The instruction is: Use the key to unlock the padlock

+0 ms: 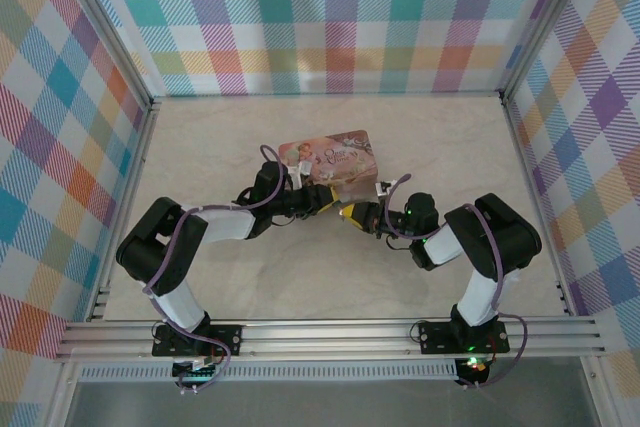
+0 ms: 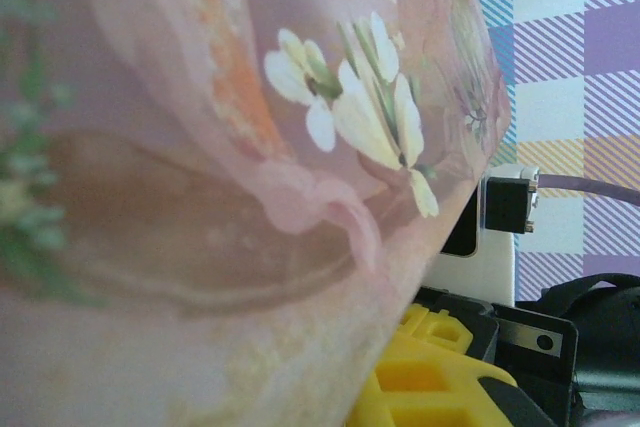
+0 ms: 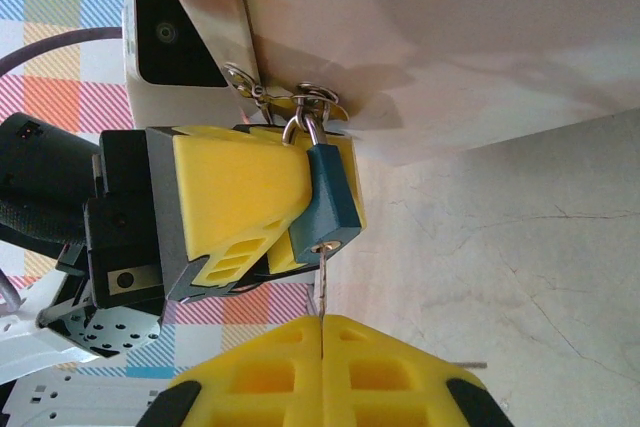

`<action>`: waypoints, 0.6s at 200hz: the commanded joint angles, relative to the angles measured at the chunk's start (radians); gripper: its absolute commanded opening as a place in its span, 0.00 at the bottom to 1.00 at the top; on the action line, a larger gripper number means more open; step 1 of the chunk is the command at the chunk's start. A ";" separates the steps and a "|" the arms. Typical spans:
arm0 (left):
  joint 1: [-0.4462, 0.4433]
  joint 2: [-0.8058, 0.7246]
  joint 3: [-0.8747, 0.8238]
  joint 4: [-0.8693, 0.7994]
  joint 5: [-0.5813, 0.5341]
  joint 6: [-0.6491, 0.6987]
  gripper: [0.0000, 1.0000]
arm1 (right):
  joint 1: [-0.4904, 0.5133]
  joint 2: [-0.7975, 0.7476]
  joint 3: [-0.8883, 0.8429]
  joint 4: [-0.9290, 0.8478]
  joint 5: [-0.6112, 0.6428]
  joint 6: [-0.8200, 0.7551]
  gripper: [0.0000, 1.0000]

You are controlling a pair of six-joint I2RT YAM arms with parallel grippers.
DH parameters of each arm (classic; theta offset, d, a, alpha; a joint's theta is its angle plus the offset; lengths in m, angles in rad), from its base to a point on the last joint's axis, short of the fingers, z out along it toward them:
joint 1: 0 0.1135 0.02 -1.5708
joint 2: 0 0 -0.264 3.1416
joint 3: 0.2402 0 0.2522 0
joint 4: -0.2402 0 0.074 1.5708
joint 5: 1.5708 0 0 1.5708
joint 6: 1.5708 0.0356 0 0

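The padlock [image 3: 328, 197] is a small teal-blue lock whose shackle runs through metal rings [image 3: 305, 107] on the pink illustrated tin [image 1: 328, 157]. My left gripper [image 1: 322, 198] is part open around the padlock, with its yellow fingers [image 3: 235, 192] on both flat sides. The key [image 3: 322, 282] is a thin metal sliver with its tip at the keyhole on the lock's underside. My right gripper [image 3: 323, 322] is shut on the key's other end, just below the lock. Seen from above, my right gripper [image 1: 352, 214] meets the left one at the tin's near edge. The tin [image 2: 230, 147] is pressed close to the lens in the left wrist view.
The tin lies mid-table on the pale marble-look tabletop [image 1: 250, 277], tilted slightly. Plaid walls [image 1: 330, 17] enclose the table on three sides. The other arm's white camera housing [image 2: 500, 207] stands beside the tin. Open tabletop lies to the right of the lock [image 3: 520, 247].
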 commanded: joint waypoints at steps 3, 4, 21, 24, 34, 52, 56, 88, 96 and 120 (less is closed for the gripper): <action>0.003 -0.038 -0.009 0.084 0.063 -0.035 0.17 | 0.005 -0.012 0.033 0.054 0.003 0.013 0.00; 0.003 -0.038 -0.009 0.085 0.063 -0.035 0.17 | 0.005 -0.012 0.034 0.054 0.003 0.014 0.00; 0.002 -0.037 -0.010 0.100 0.069 -0.039 0.17 | 0.005 -0.011 0.043 0.055 0.003 0.025 0.00; 0.003 -0.036 -0.012 0.105 0.071 -0.041 0.17 | 0.005 -0.011 0.045 0.055 0.003 0.029 0.00; 0.003 -0.036 -0.015 0.122 0.073 -0.046 0.17 | 0.004 -0.010 0.051 0.055 0.005 0.048 0.00; 0.003 -0.033 -0.022 0.155 0.077 -0.059 0.17 | 0.003 -0.010 0.061 0.055 0.016 0.099 0.00; 0.003 -0.032 -0.023 0.164 0.079 -0.063 0.17 | 0.002 -0.009 0.063 0.055 0.020 0.113 0.00; 0.003 -0.033 -0.026 0.189 0.083 -0.068 0.17 | -0.002 0.005 0.071 0.054 0.041 0.185 0.00; 0.002 -0.034 -0.030 0.199 0.085 -0.070 0.16 | -0.003 0.004 0.066 0.053 0.050 0.193 0.00; 0.002 -0.035 -0.035 0.210 0.087 -0.073 0.16 | -0.011 0.001 0.059 0.054 0.064 0.221 0.00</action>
